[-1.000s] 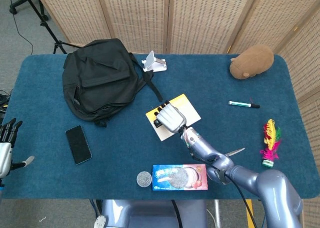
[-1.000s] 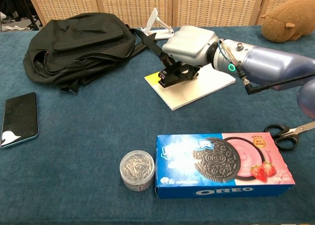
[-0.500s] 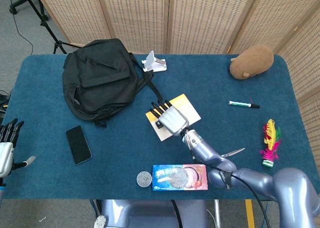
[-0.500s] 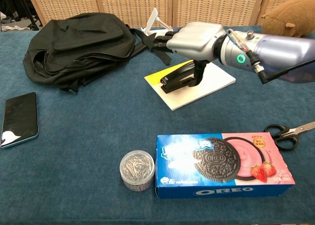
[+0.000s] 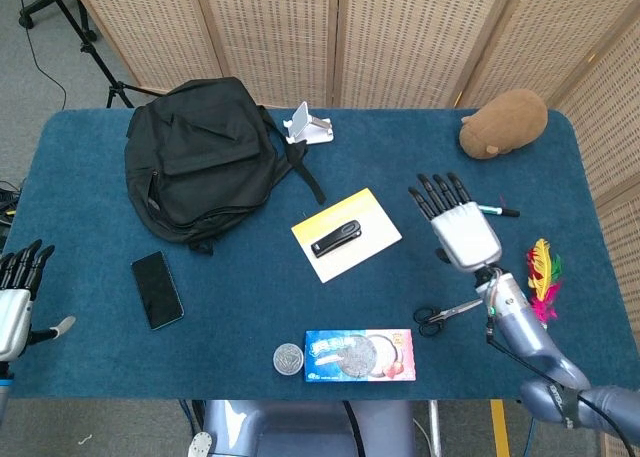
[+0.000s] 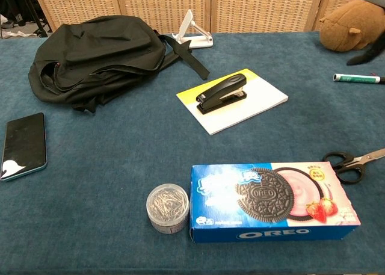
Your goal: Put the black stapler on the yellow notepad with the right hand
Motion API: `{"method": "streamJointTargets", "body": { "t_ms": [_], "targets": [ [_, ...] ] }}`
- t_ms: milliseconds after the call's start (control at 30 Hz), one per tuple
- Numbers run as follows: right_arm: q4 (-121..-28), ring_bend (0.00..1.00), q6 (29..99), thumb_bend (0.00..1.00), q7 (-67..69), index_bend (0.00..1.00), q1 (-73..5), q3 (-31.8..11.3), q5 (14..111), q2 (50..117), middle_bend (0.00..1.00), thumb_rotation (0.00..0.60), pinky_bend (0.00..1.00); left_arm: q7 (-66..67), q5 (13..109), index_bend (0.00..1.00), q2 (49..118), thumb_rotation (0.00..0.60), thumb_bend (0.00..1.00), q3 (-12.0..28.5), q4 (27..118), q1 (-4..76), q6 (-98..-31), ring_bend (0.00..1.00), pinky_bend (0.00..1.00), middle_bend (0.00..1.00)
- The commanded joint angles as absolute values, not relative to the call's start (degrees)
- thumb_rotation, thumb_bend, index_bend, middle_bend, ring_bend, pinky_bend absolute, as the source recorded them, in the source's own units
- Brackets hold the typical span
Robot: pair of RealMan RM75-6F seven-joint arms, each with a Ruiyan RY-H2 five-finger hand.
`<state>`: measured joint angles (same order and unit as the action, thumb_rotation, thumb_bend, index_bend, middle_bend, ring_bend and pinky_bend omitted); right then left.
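Observation:
The black stapler [image 5: 336, 239] [image 6: 222, 93] lies flat on the yellow notepad [image 5: 368, 215] [image 6: 261, 97], near the pad's left end, with nothing touching it. My right hand [image 5: 455, 222] hovers to the right of the pad, well apart from it, fingers spread and holding nothing; only its dark fingertips [image 6: 363, 58] show at the chest view's top right corner. My left hand [image 5: 17, 292] hangs open off the table's left edge, far from the stapler.
A black backpack [image 5: 200, 157] lies at back left, a phone [image 5: 157, 289] at front left. An Oreo box [image 5: 360, 355], a tub of clips [image 5: 288, 358] and scissors [image 5: 450, 312] sit along the front. A marker [image 5: 488, 209], plush toy [image 5: 505, 122], shuttlecock [image 5: 540, 285] and white stand [image 5: 308, 125] lie further off.
My right hand has let go of the stapler, opened, and drawn back to the right, away from the notepad. The stapler stays on the pad. The left hand has barely moved.

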<state>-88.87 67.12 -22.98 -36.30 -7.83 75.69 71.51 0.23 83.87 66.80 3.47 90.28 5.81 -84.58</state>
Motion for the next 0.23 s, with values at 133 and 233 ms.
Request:
{"method": "streamJointTargets", "body": {
  "t_ms": [133, 233],
  "targets": [
    [-81.2, 0.00, 82.4, 0.00, -1.9, 0.00, -21.0, -0.3, 83.1, 72.0, 0.00, 0.600, 0.00, 0.9, 86.4, 0.00, 66.4, 0.600, 0.00, 2.8, 91.6, 5.0, -87.2, 0.00, 0.00, 0.00],
    [-77.9, 0.00, 84.7, 0.00, 2.5, 0.00, -18.1, 0.8, 83.9, 73.8, 0.00, 0.600, 0.00, 0.7, 87.0, 0.00, 66.4, 0.600, 0.00, 2.7, 91.5, 4.8, -87.8, 0.00, 0.00, 0.00]
  ]
}}
